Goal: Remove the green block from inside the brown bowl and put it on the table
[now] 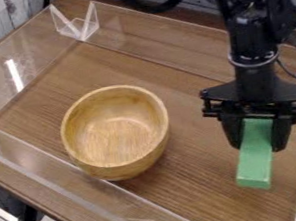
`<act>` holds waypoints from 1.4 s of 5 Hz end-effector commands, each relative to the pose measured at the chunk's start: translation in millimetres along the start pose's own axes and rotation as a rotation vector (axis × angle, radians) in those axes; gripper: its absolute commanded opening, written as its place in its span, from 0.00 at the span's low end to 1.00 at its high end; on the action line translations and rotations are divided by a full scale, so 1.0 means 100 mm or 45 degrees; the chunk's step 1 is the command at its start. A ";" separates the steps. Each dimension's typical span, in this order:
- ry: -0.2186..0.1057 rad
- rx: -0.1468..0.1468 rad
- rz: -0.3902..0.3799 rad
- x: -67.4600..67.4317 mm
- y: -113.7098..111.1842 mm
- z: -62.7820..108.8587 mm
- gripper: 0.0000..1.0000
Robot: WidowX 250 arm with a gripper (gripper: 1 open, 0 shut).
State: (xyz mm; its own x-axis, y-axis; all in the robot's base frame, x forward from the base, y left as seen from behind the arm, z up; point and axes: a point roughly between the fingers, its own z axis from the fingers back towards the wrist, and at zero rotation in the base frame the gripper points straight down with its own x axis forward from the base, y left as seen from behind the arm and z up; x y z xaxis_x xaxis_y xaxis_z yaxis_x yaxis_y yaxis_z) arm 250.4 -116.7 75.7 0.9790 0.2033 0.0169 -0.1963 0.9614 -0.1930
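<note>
Though plain, a rectangular green block (254,155).

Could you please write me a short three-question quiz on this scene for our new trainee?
1. What does the gripper hold?
2. True or false: the bowl stands with its opening facing down.
3. In the picture, where is the bowl relative to the gripper: (a) to the left, (b) to the right, or (c) directly beneath?

Key: 1. the green block; 2. false; 3. a
</note>
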 end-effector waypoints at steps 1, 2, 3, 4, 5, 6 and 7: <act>-0.039 -0.019 -0.030 0.04 0.04 0.09 0.00; -0.042 -0.016 -0.043 0.06 0.12 0.11 0.00; -0.052 -0.018 -0.051 0.07 0.20 0.11 0.00; -0.068 -0.026 -0.059 0.09 0.24 0.10 0.00; -0.082 -0.033 -0.064 0.10 0.26 0.09 0.00; -0.090 -0.039 -0.069 0.10 0.27 0.08 0.00; -0.098 -0.046 -0.073 0.11 0.29 0.06 0.00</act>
State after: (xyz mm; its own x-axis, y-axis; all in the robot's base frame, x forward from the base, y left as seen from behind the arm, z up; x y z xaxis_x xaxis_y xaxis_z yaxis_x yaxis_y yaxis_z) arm 249.8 -86.2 61.7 0.9866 0.1549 0.0516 -0.1417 0.9693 -0.2010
